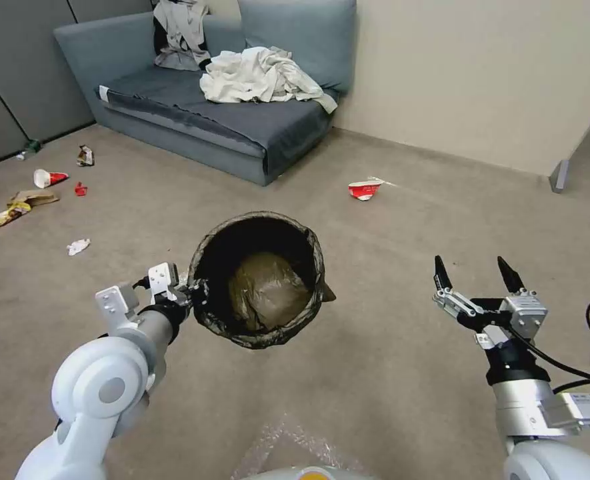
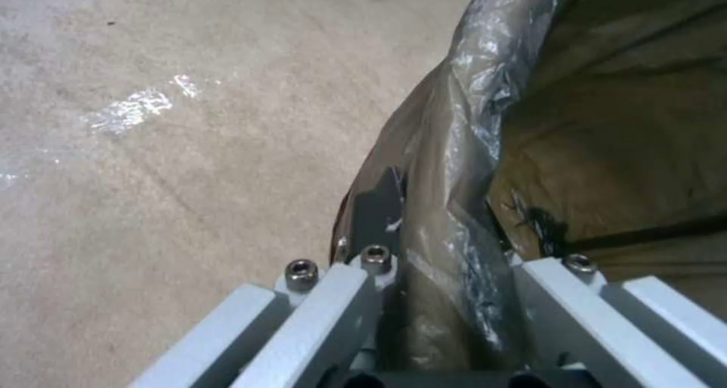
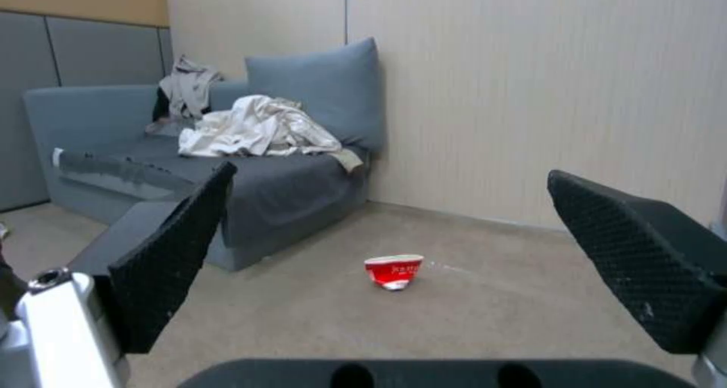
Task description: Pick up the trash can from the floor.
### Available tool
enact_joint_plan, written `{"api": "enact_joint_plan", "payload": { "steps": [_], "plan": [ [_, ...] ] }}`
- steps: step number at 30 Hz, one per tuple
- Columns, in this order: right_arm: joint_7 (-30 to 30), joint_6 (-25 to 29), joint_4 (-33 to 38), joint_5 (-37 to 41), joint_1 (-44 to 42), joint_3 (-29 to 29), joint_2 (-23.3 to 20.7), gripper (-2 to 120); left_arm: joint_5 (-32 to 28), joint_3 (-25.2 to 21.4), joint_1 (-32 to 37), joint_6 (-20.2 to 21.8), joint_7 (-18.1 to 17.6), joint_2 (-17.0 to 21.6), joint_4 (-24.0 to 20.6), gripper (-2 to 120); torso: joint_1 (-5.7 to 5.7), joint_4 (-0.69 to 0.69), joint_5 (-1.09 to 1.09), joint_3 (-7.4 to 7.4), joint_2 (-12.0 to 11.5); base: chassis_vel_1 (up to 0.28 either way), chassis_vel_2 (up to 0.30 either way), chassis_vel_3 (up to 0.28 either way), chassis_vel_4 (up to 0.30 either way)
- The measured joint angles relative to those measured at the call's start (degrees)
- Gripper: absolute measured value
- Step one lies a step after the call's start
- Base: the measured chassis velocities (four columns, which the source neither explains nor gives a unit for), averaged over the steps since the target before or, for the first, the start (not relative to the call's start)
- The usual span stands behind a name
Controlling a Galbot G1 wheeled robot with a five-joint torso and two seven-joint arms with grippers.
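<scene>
Clamped between the jaws of the left gripper is the bag-covered rim of the trash can, which is held tilted above the floor. Jaws spread wide, the right gripper is held apart at the side.

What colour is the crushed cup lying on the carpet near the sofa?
Red and white; the crushed cup shows best in the right wrist view.

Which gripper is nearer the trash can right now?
Left. The left gripper is clamped on the trash can's bagged rim at its left side. The right gripper hangs open, well off to the can's right, holding nothing.
</scene>
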Motion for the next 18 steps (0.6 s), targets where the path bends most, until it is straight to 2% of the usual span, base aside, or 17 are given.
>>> {"api": "enact_joint_plan", "payload": {
  "steps": [18],
  "plan": [
    [-0.23, -0.06, 1.3, -0.33, -1.08, 0.14, 0.25, 100, -0.12, 0.02, 0.83, 0.02, 0.05, 0.63, -0.51, 2, 0.0, 0.0, 0.0, 0.0, 0.0, 0.0, 0.0, 0.0, 0.0]
  ]
}}
